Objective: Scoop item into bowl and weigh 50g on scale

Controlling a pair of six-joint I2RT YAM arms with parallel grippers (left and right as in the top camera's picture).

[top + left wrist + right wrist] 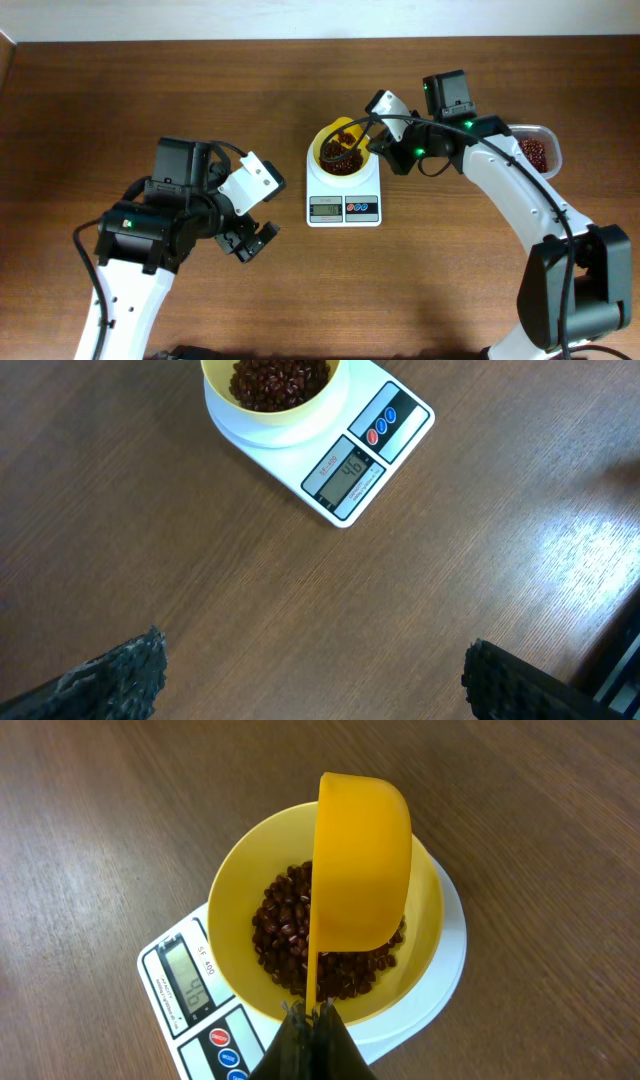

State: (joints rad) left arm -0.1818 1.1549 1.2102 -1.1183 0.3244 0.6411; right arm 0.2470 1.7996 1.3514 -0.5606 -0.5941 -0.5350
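Bright, even light. White shine on brown wooden counter [565, 550], right side of left wrist view. Shadows soft. Pictures mostly sharp.

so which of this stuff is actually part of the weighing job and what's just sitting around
in use: red beans, yellow bowl, white scale, yellow scoop in the right tool, clear tub of beans
idle: left tool, open, holding nothing
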